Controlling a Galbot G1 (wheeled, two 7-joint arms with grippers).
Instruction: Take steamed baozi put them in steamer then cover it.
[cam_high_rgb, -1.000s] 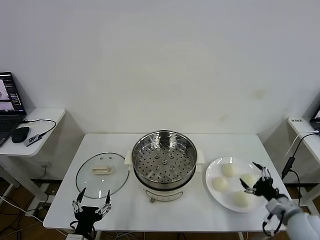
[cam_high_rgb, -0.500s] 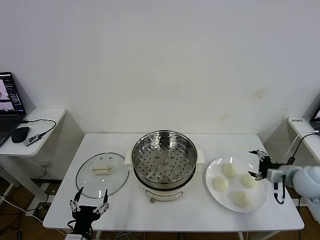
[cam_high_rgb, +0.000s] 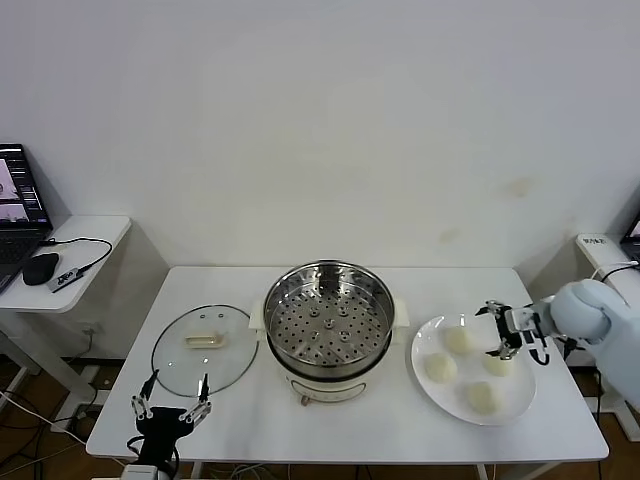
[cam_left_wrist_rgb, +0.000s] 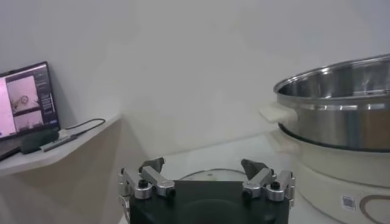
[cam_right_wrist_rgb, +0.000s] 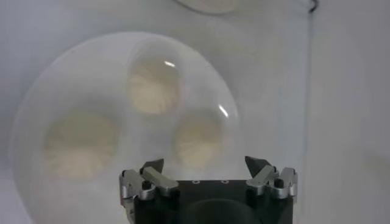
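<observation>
The steamer (cam_high_rgb: 328, 320), a shiny steel pot with a perforated tray on a white base, stands mid-table with nothing in it. Its side also fills the right part of the left wrist view. The glass cover (cam_high_rgb: 204, 348) lies flat to its left. Several cream baozi (cam_high_rgb: 456, 340) rest on a white plate (cam_high_rgb: 430, 335) at the right. My right gripper (cam_high_rgb: 494, 330) hovers open just above the plate's right half; below it I see baozi (cam_right_wrist_rgb: 198, 141) between the open fingers of the right gripper (cam_right_wrist_rgb: 206, 164). My left gripper (cam_high_rgb: 168, 410) waits open at the front edge, near the cover (cam_left_wrist_rgb: 207, 175).
A side table at the left carries a laptop (cam_high_rgb: 18, 200), a mouse (cam_high_rgb: 40, 268) and a cable. Another small table (cam_high_rgb: 600, 250) with cables stands at the right. A white wall closes off the back of the table.
My right gripper has moved from the plate's front right to over its right half, now pointing toward the buns. The left gripper has hardly moved.
</observation>
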